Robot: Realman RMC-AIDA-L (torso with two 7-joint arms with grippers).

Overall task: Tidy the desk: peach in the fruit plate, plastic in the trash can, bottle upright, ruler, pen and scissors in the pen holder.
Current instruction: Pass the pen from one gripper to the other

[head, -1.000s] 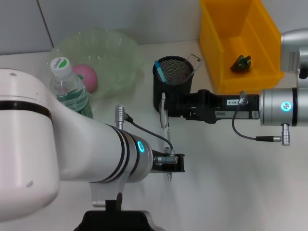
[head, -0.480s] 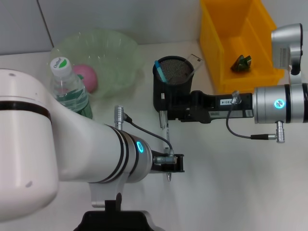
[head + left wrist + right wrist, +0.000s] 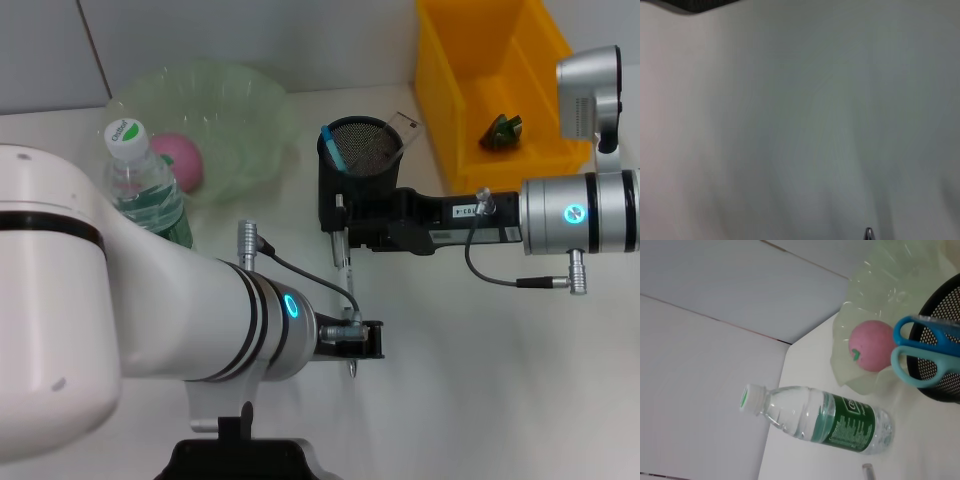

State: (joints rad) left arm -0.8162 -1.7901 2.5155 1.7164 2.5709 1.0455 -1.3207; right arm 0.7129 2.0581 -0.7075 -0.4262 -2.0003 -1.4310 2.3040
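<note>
A silver pen point(image 3: 346, 275) runs from my left gripper point(image 3: 358, 340), which is shut on its lower end, up to my right gripper point(image 3: 338, 222), which sits around its upper end beside the black mesh pen holder point(image 3: 360, 165). Its tip point(image 3: 868, 233) shows in the left wrist view and its end point(image 3: 867, 471) in the right wrist view. Blue scissors point(image 3: 333, 146) and a clear ruler point(image 3: 405, 128) stand in the holder. The pink peach point(image 3: 182, 160) lies in the green fruit plate point(image 3: 240, 100). The bottle point(image 3: 140, 185) stands upright. Green plastic point(image 3: 500, 131) lies in the yellow trash can point(image 3: 440, 90).
My bulky left arm point(image 3: 120, 300) fills the near left of the head view. The right arm point(image 3: 560, 225) reaches in from the right, just in front of the yellow bin. The right wrist view shows the bottle point(image 3: 830, 422), peach point(image 3: 871, 346) and scissors point(image 3: 920, 352).
My right gripper has slid left along the front of the pen holder until it reaches the pen's upper end. The left arm and the pen have stayed where they were.
</note>
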